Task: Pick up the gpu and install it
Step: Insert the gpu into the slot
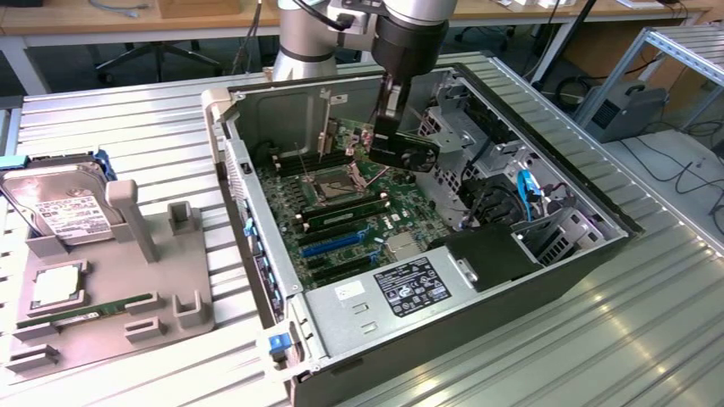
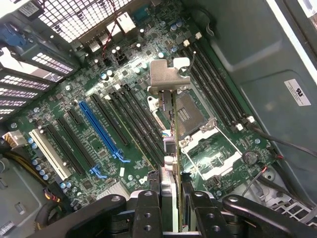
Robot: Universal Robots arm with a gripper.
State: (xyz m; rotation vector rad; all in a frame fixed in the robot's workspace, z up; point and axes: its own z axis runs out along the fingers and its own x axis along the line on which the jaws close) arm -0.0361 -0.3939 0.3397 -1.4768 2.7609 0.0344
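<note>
While edge-on above motherboard [image 2: 59,104], clear of case walls [image 2: 237,49], gpu [image 2: 166,79] tight in gripper [image 2: 171,179].

You had a green rectangular motherboard [image 2: 64,99] speckled with silver solder before you, bearing one long bright-blue plastic slot [image 2: 101,134], a white plastic slot [image 2: 48,153] and black ones. The flat rectangular gpu card [image 2: 166,79] showed a dull silver bracket. The black metal gripper [image 2: 171,181] matched the black steel computer case [image 1: 487,314]. The boxy silver hard drive [image 1: 57,191] wore a white label; the moulded plastic fixture tray [image 1: 169,288] was grey.
</note>
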